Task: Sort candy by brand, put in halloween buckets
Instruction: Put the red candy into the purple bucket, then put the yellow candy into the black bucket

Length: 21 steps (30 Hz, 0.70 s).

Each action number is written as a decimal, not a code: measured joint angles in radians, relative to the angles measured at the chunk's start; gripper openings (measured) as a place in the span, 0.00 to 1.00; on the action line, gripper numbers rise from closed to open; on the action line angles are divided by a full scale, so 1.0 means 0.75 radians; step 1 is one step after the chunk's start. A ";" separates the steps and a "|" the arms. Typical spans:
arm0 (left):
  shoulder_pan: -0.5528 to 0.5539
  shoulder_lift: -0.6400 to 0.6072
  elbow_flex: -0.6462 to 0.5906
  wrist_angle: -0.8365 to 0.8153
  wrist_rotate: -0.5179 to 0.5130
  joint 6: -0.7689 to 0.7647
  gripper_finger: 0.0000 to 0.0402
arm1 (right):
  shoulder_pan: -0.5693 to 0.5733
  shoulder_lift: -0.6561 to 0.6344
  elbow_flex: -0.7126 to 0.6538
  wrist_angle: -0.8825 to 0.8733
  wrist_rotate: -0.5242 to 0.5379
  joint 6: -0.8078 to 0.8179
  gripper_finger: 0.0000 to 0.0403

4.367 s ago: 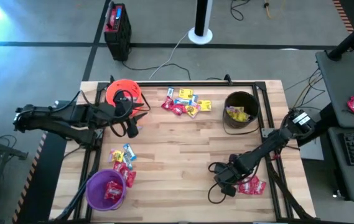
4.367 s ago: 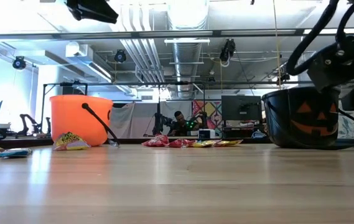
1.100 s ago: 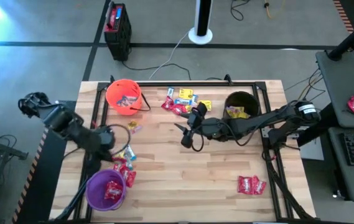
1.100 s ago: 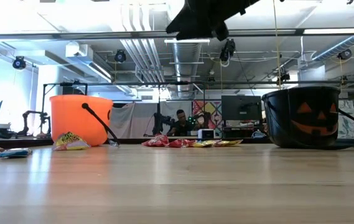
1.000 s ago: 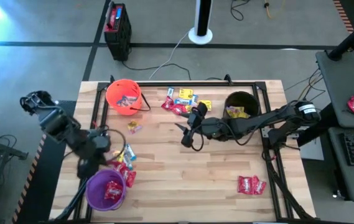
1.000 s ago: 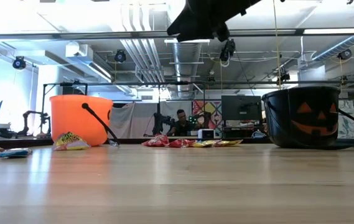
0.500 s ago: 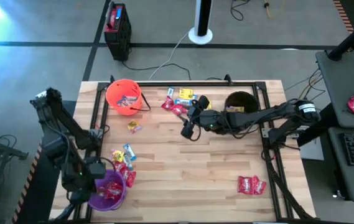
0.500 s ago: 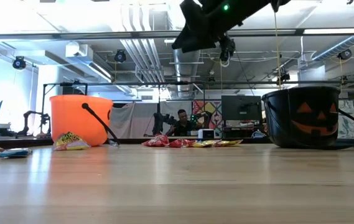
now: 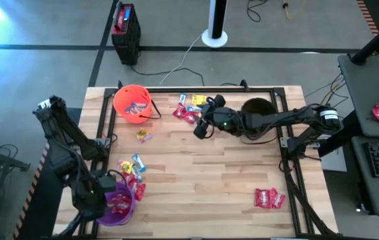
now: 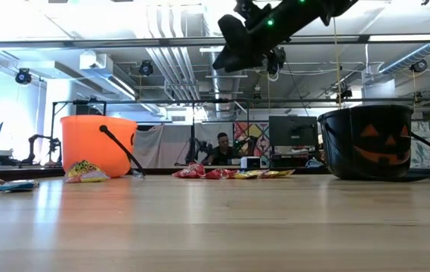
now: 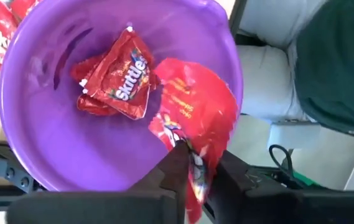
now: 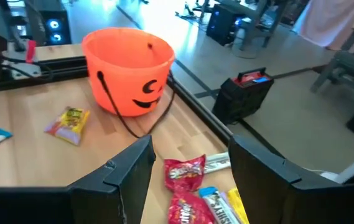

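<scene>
While the left claw (image 11: pixel 192 171) pinches a red candy packet (image 11: pixel 195 121), the purple bucket (image 11: pixel 52 149) sits right under it.
Two red packets lie inside already (image 11: pixel 119 74). The right claw (image 12: pixel 189 168) hangs half open, holding nothing, just above the far candy pile (image 9: pixel 192 109), with the orange bucket (image 12: pixel 129 78) beyond and the black bucket (image 9: pixel 257 117) behind.

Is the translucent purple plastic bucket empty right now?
No. The translucent purple plastic bucket holds red wrapped candy packets, and the left end effector holds another red packet over it.
</scene>
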<state>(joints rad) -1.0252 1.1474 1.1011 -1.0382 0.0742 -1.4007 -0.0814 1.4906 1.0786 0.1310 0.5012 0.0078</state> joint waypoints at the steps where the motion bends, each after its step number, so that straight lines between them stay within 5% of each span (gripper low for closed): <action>1: 0.000 0.008 0.000 0.000 0.000 -0.009 0.11 | 0.000 0.000 0.000 -0.001 -0.015 0.000 0.50; 14: 0.001 0.081 0.000 -0.016 0.013 0.082 0.32 | 0.009 0.000 0.001 -0.127 -0.168 0.144 0.50; 21: 0.018 0.029 0.000 -0.115 -0.251 0.308 0.31 | 0.092 -0.005 0.035 -0.276 -0.258 0.242 0.50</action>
<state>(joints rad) -1.0115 1.1694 1.1011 -1.1245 -0.1137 -1.1699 -0.0123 1.4868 1.1052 -0.0760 0.3080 0.1894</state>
